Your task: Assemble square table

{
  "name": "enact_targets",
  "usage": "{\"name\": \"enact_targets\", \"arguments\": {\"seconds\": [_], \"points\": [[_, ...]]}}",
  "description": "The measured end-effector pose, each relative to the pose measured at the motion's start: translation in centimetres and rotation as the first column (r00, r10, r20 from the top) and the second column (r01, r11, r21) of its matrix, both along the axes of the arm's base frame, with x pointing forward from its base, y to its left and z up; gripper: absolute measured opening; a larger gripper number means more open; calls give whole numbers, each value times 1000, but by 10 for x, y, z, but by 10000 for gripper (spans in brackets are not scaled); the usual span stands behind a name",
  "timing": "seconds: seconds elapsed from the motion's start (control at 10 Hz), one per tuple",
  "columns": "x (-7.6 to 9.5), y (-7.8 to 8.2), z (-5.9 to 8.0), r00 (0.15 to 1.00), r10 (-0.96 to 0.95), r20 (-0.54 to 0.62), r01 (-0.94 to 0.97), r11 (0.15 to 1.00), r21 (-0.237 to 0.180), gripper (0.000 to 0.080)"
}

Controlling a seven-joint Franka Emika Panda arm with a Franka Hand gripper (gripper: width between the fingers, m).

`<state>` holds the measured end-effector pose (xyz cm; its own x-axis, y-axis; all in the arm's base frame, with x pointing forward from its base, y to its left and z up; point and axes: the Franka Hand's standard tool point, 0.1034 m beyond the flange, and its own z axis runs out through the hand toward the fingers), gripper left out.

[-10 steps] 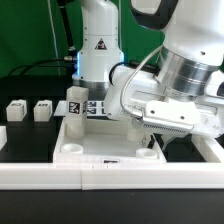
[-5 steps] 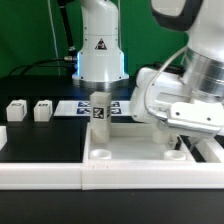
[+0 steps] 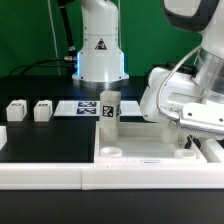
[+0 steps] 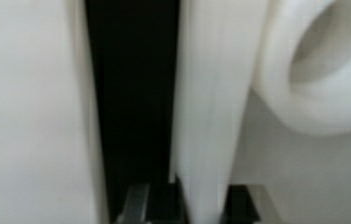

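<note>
near: long white rail point(image 3: 40, 178) | right, just behind: square panel point(image 3: 140, 150), one leg point(image 3: 109, 114) standing on its far left corner | claw point(image 4: 193, 198) narrow, pinching panel's edge | far left on the surface point(image 3: 40, 145): two loose legs point(image 3: 16, 110), point(image 3: 42, 109) | far: marker board point(image 3: 88, 107)

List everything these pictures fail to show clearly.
1. The gripper: in the exterior view it shows at the panel's edge. In the wrist view it is blurred and cropped by the picture's edge.
2. The square panel: in the exterior view its right side is covered by the arm.
3. The loose legs: in the exterior view their tags are too small to read.
</note>
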<state>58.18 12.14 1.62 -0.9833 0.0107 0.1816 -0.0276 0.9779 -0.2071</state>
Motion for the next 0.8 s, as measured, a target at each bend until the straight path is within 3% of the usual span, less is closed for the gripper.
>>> {"name": "enact_targets", "arguments": {"seconds": [0.3, 0.4, 0.5, 0.6, 0.7, 0.8], "points": [[-2, -1, -1, 1000, -8, -9, 8, 1000, -7, 77], [-2, -2, -1, 1000, -10, -9, 9, 1000, -7, 156], [-1, -9, 0, 1000, -18, -7, 18, 1000, -18, 300], [0, -15, 2, 1000, -22, -7, 22, 999, -30, 300], [1, -21, 3, 1000, -24, -6, 24, 999, -41, 479], [1, -25, 4, 1000, -30, -5, 30, 998, -46, 479]]}}
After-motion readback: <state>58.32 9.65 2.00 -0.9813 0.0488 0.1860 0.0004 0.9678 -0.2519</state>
